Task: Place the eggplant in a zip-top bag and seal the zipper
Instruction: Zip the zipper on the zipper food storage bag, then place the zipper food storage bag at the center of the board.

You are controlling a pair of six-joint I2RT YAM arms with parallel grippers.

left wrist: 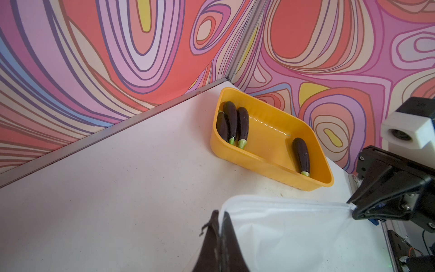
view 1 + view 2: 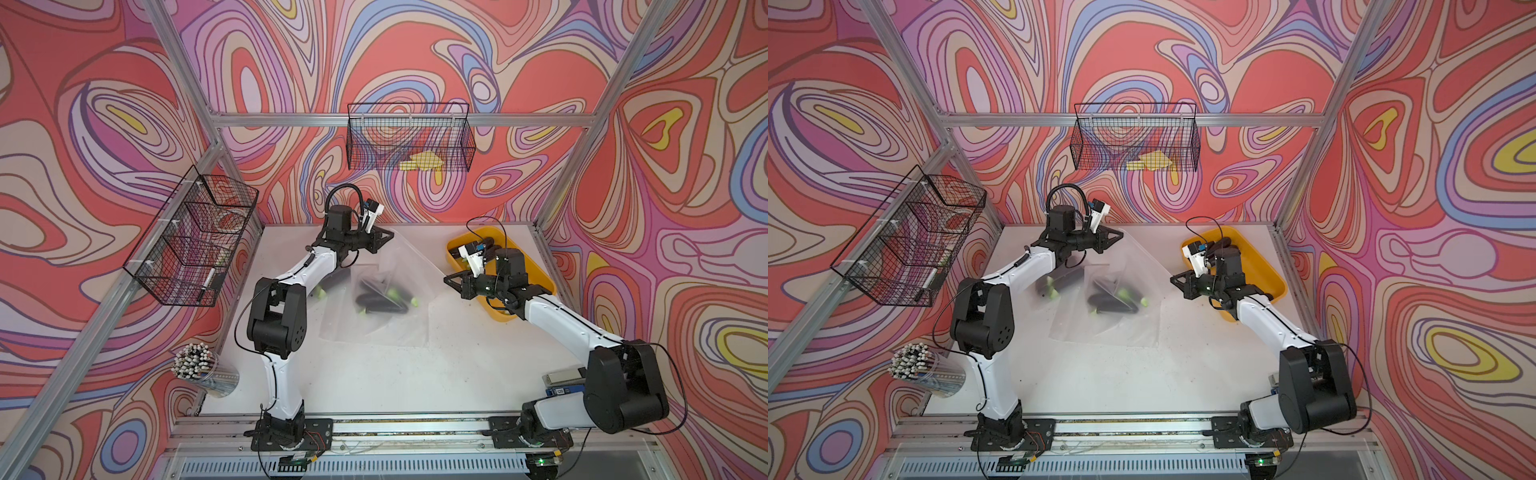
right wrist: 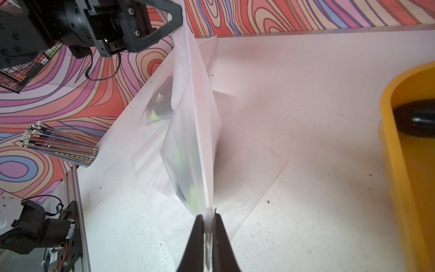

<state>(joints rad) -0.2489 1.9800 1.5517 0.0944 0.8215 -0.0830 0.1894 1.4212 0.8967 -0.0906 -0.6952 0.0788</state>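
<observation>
Left gripper (image 1: 220, 219) and right gripper (image 3: 208, 215) are each pinching a top corner of the zip-top bag (image 3: 195, 129), stretching it taut above the table (image 2: 374, 374). Frosted film is blurring the dark purple, green-capped eggplants (image 2: 380, 300) sagging inside.

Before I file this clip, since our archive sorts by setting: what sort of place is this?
Most likely a robot test cell, not a kitchen: an aluminium frame carries swirl-printed walls, the left arm and right arm are bolted to a rail, and wire baskets hang from the frame.
</observation>
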